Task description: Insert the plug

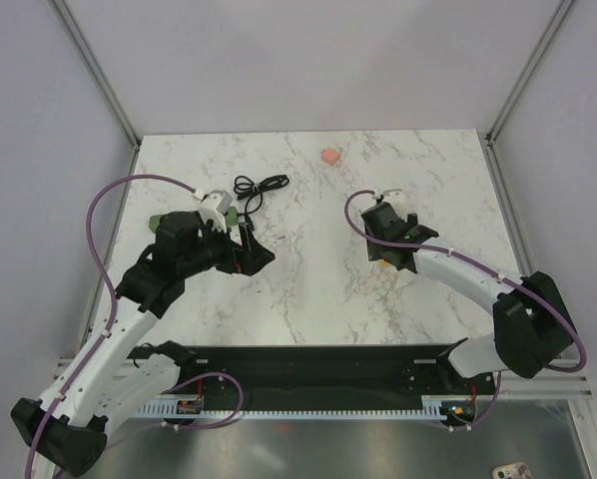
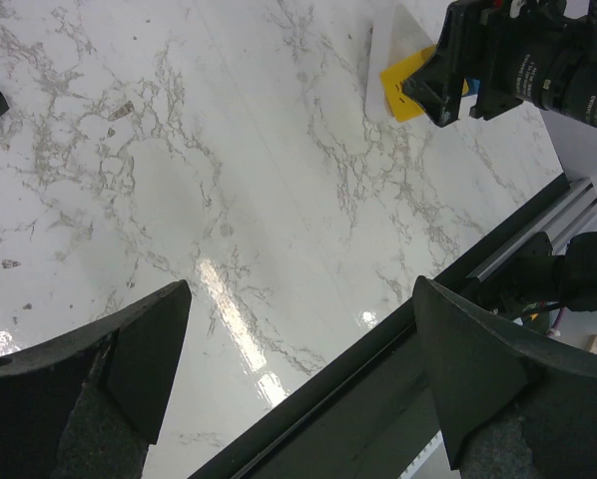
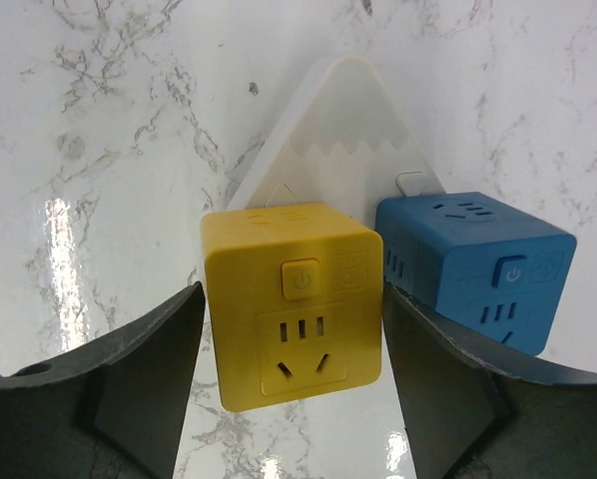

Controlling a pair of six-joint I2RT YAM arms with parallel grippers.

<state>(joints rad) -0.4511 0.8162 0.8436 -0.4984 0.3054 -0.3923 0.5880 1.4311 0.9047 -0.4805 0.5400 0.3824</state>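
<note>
Likely light, rigid, slick: small yellow plastic socket cube, best pinched across flat sides. Left gripper [image 2: 303,287] released; right gripper [image 3: 291,299] clamped on yellow plastic socket cube [image 3: 279,249].

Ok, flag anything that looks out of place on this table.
A small pink piece lies alone near the far edge, apart from everything else. The yellow cube and blue cube face different ways by the white stand, so they look skewed to each other. No damage shows.

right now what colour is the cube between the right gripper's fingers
Yellow. The socket cube shows best in the right wrist view.
</note>
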